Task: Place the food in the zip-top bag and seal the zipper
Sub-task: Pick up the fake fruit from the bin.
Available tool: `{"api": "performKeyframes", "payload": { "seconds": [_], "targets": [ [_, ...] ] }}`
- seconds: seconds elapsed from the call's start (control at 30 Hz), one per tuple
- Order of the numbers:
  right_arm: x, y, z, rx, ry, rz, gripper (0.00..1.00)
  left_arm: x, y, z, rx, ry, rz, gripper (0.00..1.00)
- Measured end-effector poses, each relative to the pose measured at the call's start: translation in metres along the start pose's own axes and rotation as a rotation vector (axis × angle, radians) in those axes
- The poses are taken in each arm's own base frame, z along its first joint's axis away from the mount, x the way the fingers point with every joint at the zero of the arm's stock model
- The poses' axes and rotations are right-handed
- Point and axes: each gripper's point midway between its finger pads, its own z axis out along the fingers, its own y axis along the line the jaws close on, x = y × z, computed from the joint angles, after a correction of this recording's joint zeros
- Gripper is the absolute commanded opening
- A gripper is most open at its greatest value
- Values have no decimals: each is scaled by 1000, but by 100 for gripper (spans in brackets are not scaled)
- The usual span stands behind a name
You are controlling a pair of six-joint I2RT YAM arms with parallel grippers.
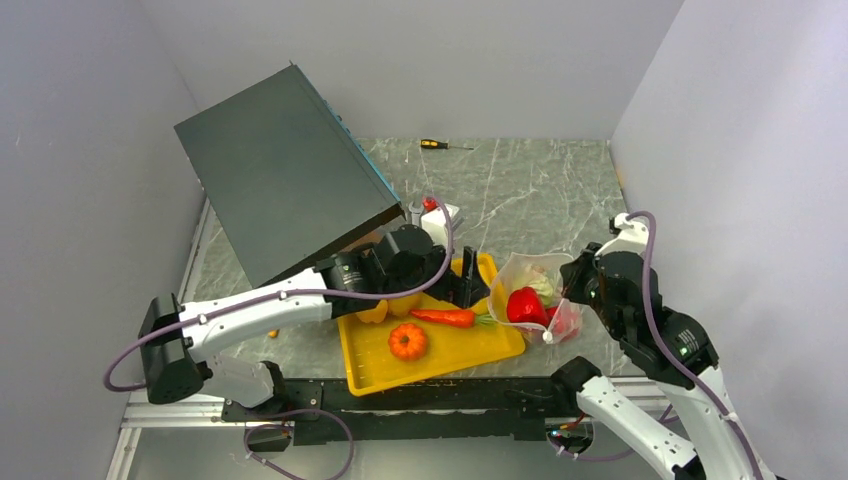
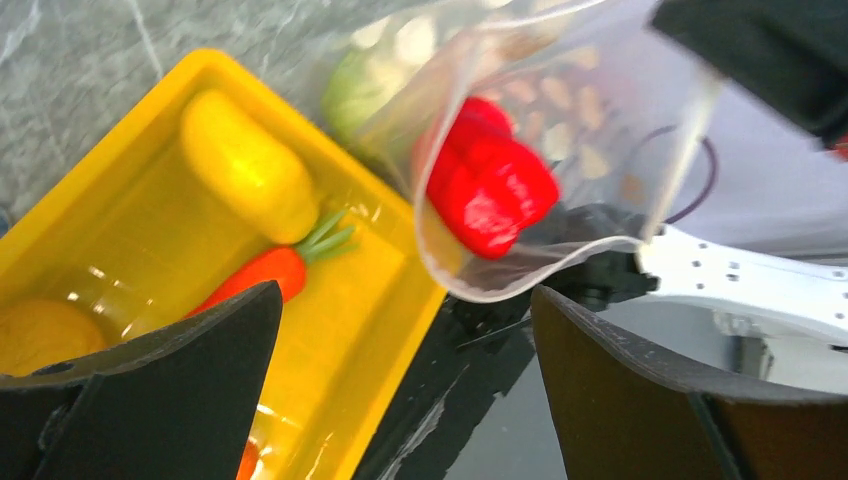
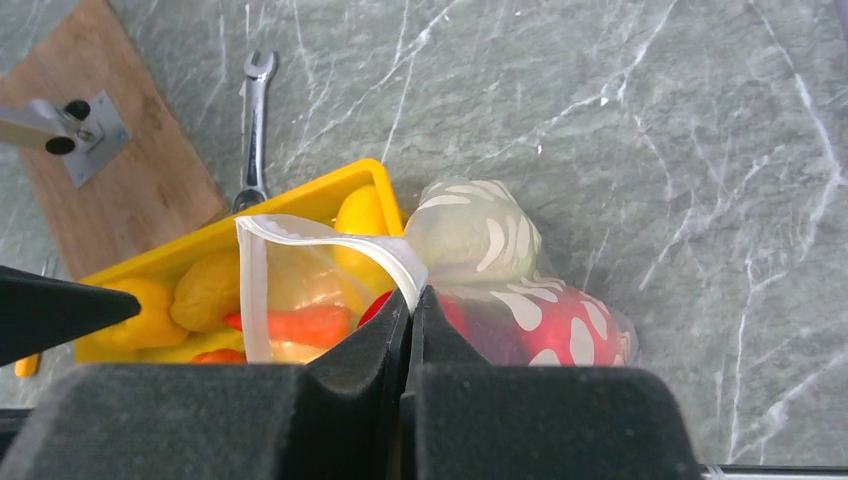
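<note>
I am filling: right gripper (image 3: 410, 305) pinches the zip-top bag (image 3: 290, 290) mouth; left gripper (image 2: 405, 300), released, should next fetch the carrot (image 2: 262, 275) beside the bag.

The left gripper (image 2: 405, 300) fingers (image 2: 200, 380) stand wide apart, holding nothing. Beyond them hangs the zip-top bag (image 2: 600, 110) with a red pepper (image 2: 490, 185) inside; a green cabbage (image 2: 350, 90) shows blurred behind its film. The yellow tray (image 2: 120, 130) holds a yellow pepper (image 2: 245, 165) touching the leafy top of a carrot (image 2: 265, 275).
</note>
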Motion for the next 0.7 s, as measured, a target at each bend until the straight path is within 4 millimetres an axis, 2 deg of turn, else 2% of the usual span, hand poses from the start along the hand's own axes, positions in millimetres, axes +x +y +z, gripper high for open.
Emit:
{"api": "performKeyframes", "payload": {
  "seconds": [0.1, 0.23, 0.37, 0.5, 0.7],
  "targets": [
    [-5, -6, -6, 11, -35, 22, 0, 16, 17, 5, -60, 40, -1, 98],
    [-9, -12, -12, 22, -71, 46, 0, 31, 31, 18, -115, 74, -29, 89],
    [-9, -13, -12, 25, -76, 50, 0, 53, 50, 40, -206, 135, -111, 87],
    [-9, -13, -12, 24, -75, 51, 0, 75, 67, 73, -322, 201, -207, 85],
    [-8, -15, -16, 23, -77, 63, 0, 93, 93, 92, -451, 202, -294, 78]
  ]
}}
